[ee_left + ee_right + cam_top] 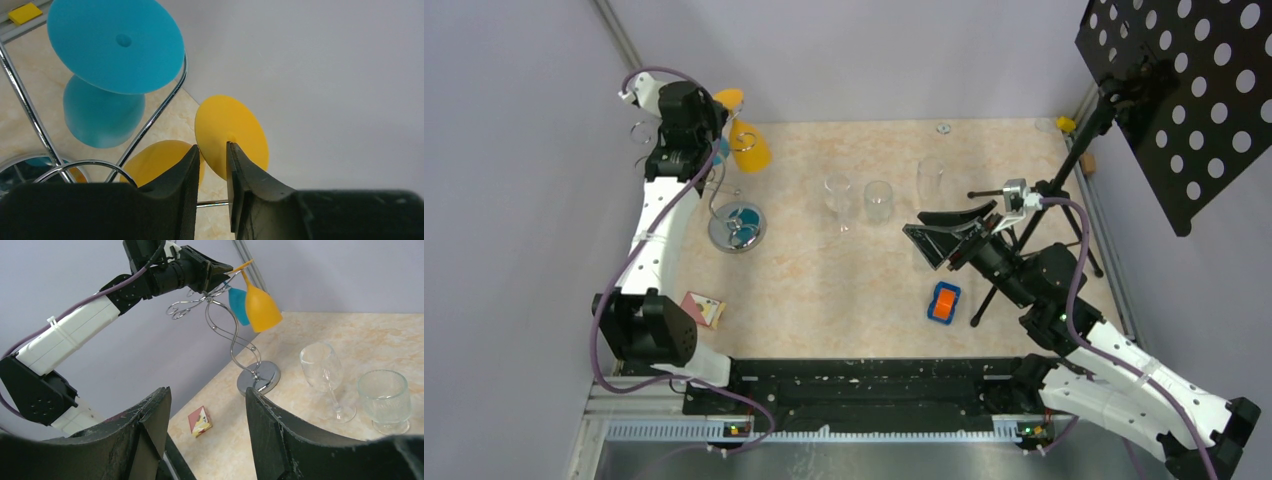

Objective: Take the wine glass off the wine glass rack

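Beige marbled tabletop: your left gripper is closing on the yellow wine glass at the rim of its foot. The bowl hangs tilted at the top arms of the wine glass rack, beside a blue glass. Your right gripper, jaws spread, is well apart from the rack.

Three clear glasses stand mid-table, an orange block nearer the front, a black tripod stand at right.

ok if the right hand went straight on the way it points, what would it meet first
Likely the wine glass rack, near its chrome base, though that sits slightly right of the open right hand. Depth is unclear, so the table could come first.
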Robot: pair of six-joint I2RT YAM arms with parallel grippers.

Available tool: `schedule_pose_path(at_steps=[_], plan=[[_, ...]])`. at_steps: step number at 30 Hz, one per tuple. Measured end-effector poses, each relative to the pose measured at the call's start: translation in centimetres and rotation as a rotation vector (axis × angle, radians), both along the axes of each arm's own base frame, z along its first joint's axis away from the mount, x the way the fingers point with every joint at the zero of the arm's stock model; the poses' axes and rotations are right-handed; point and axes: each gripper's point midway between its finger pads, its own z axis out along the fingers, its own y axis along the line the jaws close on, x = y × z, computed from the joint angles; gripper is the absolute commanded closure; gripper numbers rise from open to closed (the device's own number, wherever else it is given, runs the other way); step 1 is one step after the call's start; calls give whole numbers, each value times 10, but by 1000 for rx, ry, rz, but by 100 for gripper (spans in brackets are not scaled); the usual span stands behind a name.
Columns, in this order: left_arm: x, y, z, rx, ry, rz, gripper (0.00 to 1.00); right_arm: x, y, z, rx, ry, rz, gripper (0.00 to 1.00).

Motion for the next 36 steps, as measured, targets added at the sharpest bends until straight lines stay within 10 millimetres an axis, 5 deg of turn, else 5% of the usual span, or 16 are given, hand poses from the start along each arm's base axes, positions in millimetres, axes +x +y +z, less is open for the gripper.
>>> schedule_pose_path(at_steps=[7, 27, 36], plan=[[5, -5, 2, -45, -25, -14, 100, 1, 0, -2, -10, 2, -5, 42], [-7, -25, 31, -184, -147, -157, 100, -1, -8, 1, -17, -19, -28, 43], [-14, -21, 22, -255, -140, -171, 100, -1, -9, 1, -16, -20, -30, 43]])
